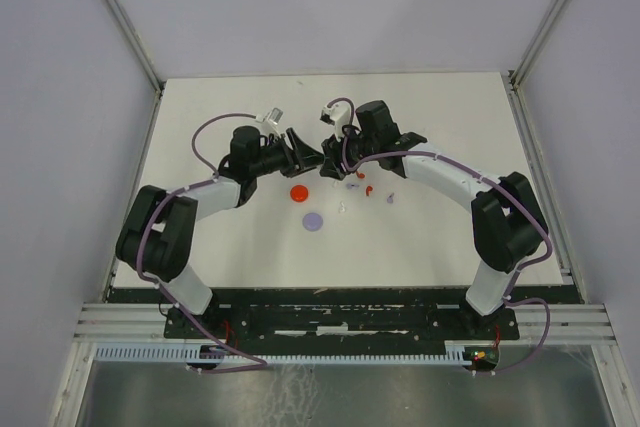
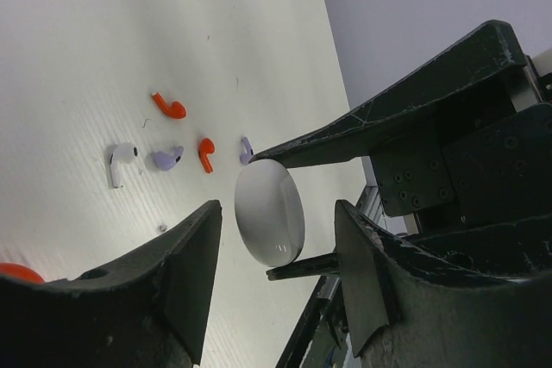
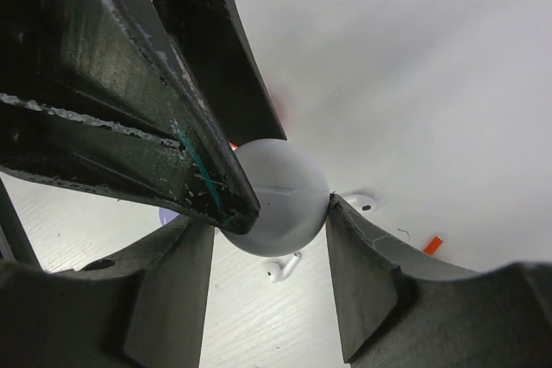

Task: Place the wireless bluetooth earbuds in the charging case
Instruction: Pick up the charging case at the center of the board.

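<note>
You're working in a robot test cell in a lab: a bare white worktop (image 1: 430, 237) boxed in by plain pale panels (image 1: 60, 147) on metal corner posts (image 1: 120, 17), with slotted aluminium rails (image 1: 570, 322) across the bottom of the frame.

Table (image 1: 430, 237): white, matte, fine ribbing visible in the wrist views.

2 discs are laid flat near the middle, apart from each other: red disc (image 1: 299, 192) and pale purple disc (image 1: 314, 220), the purple one set nearer the arm bases.

A loose scatter of earbuds is spread to the right of the discs. 5 are counted in the left wrist view, none touching:
- white earbud (image 2: 121, 161)
- pale purple earbud (image 2: 166, 159), just beside the white one
- red earbud (image 2: 170, 107), farther out
- 2nd red earbud (image 2: 205, 153)
- 2nd pale purple earbud (image 2: 246, 150), partly hidden

2 white ones are seen in the right wrist view, 1 of them part-covered.

A small dark speck (image 2: 162, 227) is noted on the surface near the white earbud.
</note>
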Robot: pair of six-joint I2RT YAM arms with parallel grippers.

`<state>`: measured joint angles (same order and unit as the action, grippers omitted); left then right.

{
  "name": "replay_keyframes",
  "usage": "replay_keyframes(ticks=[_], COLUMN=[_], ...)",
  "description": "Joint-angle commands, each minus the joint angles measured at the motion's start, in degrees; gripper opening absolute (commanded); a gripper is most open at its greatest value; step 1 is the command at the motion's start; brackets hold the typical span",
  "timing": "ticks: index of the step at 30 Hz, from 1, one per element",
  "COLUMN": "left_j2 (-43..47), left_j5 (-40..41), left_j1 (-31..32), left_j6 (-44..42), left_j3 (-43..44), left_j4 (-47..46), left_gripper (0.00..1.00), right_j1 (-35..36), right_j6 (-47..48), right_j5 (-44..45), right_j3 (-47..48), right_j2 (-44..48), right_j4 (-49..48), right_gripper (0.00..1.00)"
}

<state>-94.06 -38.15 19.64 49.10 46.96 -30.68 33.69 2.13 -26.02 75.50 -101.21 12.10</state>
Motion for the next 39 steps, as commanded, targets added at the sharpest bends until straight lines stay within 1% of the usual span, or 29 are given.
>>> replay_keyframes(ticks=[1, 8, 12, 21, 29, 31, 32, 33, 34, 35, 36, 39], left_j2=[-1.69, -3.46, -3.92, -3.76, -3.65, -3.67, -3.68, -3.77, -3.85, -3.85, -3.93, -4.04], left_j5=[-3.00, -4.74, -5.12, -5.03, -5.01, -4.96, -4.89, -4.83, -4.75, -4.55, -4.38, -4.00], left_j1=[0.20, 0.10, 0.13, -0.56, -1.13, -1.23, -1.26, -1.27, -1.31, -1.35, -1.48, -1.99], left_j6=[6.06, 11.86, 13.36, 14.22, 15.11, 15.43, 15.62, 15.81, 16.01, 16.14, 16.19, 16.46], left_j3=[1.67, 0.62, 0.35, -0.65, -1.42, -1.58, -1.65, -1.69, -1.82, -1.88, -1.93, -2.25], left_j4=[-3.16, -8.33, -10.15, -11.13, -12.13, -12.55, -12.76, -13.03, -13.27, -13.47, -13.52, -13.98], left_gripper=[0.61, 0.56, 0.52, 0.38, 0.33, 0.28, 0.22, 0.19, 0.15, 0.13, 0.11, 0.08], right_j1=[-0.11, -0.07, -0.11, -0.09, -0.11, -0.10, -0.09, -0.07, -0.11, -0.10, -0.06, -0.32], right_j6=[1.71, 2.09, 2.35, 2.62, 2.62, 2.63, 2.51, 2.34, 1.87, 1.29, 0.61, -1.12], right_j5=[1.09, 1.59, 1.80, 2.51, 2.90, 2.97, 3.18, 3.48, 3.91, 4.78, 5.88, 10.74], right_j3=[1.75, 1.84, 1.92, 1.92, 1.88, 1.90, 1.97, 2.09, 2.22, 2.27, 2.21, 0.00], right_j2=[-0.20, -0.48, -0.66, -0.83, -0.74, -0.74, -0.77, -0.75, -0.67, -0.44, -0.03, 4.03], right_j4=[-1.87, -2.11, -2.17, -2.07, -2.03, -2.03, -2.03, -1.96, -1.99, -1.98, -1.95, -3.64], right_gripper=[0.15, 0.15, 0.15, 0.15, 0.15, 0.16, 0.21, 0.29, 0.45, 0.63, 0.73, 0.90])
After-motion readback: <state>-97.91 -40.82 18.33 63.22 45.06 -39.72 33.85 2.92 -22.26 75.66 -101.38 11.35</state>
